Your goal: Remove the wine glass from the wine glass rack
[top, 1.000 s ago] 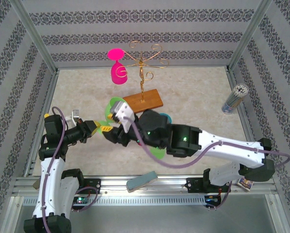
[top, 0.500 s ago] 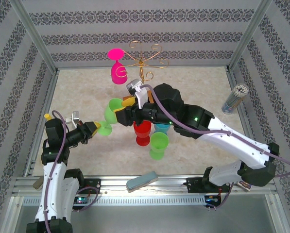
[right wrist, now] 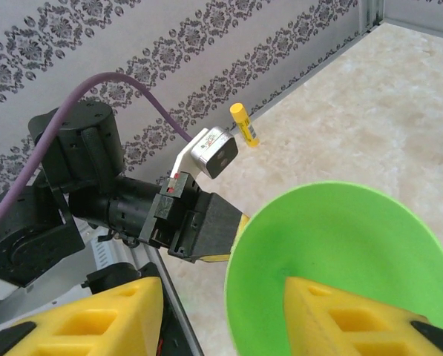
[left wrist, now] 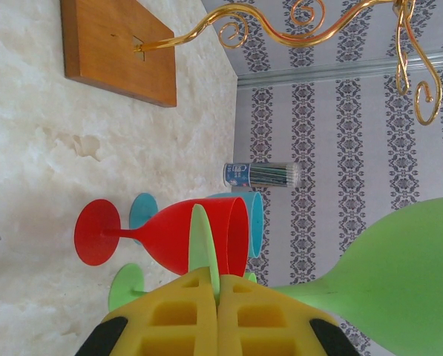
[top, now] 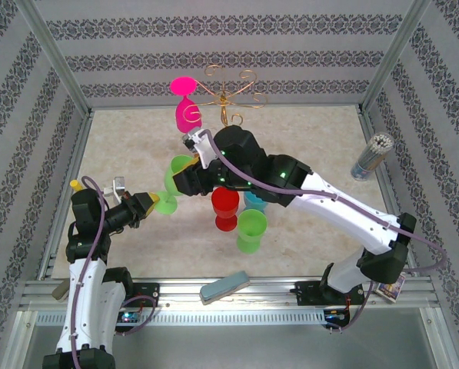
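beige stone-look worktop (top: 314,138), stripy wallpaper all round. the wine glass rack (top: 229,92) sits at the back middle, and a pink wine glass (top: 186,114) hangs upside down off its left side. the left gripper (top: 152,201) has its jaws clamped on the foot of a green wine glass (top: 178,173), held upright above the worktop. the right gripper (right wrist: 221,283) is at that bowl, jaws apart and straddling the rim. a red glass (top: 225,206), a blue glass (top: 254,201) and a second green glass (top: 251,229) stand together mid-worktop.
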`<state>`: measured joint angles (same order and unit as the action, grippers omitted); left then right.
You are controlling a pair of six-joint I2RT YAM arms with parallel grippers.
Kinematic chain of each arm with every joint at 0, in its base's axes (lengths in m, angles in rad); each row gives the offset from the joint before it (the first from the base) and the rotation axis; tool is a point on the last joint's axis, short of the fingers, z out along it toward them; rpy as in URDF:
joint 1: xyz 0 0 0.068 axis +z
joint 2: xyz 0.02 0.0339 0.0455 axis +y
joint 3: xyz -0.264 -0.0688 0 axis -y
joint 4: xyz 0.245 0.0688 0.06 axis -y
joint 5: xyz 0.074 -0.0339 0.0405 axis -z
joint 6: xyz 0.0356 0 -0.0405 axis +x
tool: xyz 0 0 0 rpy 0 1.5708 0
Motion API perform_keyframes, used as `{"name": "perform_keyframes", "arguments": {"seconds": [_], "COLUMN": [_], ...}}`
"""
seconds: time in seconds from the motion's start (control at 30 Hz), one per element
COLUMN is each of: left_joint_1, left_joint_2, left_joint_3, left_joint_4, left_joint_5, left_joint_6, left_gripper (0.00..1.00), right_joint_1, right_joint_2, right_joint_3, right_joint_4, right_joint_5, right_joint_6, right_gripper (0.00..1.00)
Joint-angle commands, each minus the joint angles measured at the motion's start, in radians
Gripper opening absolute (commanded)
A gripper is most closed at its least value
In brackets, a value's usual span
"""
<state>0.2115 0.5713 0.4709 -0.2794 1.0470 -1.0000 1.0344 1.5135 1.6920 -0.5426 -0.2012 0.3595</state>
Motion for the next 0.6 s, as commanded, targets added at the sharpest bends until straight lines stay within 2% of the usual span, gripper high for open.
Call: {"name": "perform_keyframes", "arguments": {"seconds": [0.0,0.17,0.5,0.57], "left_joint_1": [0.012,0.012,0.012,0.012], "left_joint_2": [-0.014,-0.013,-0.004,-0.002], "left_joint_3": [-0.003,-0.003,0.006,0.008], "left_joint_4": [0.031,0.028,0.025,0.023], "left_joint_5": [0.024,0.022,0.019,0.019], "left_joint_6": [0.008,0.009,0.012,0.014], "left_gripper": [0.0,0.0,0.0,0.0], "right_joint_1": [-0.011,-0.014,-0.013,-0.013], "right_joint_2": [0.018,0.036,0.066,0.069], "right_joint_3": [0.047,0.059,0.066,0.063], "right_joint_4": [-0.012,-0.014,-0.019,-0.016], "right_joint_5": [-0.03,-0.046,-0.059,-0.066], "right_joint_6": [-0.019,-0.022,-0.021,-0.019], "right_gripper": [0.43,0.39,0.39,0.36]}}
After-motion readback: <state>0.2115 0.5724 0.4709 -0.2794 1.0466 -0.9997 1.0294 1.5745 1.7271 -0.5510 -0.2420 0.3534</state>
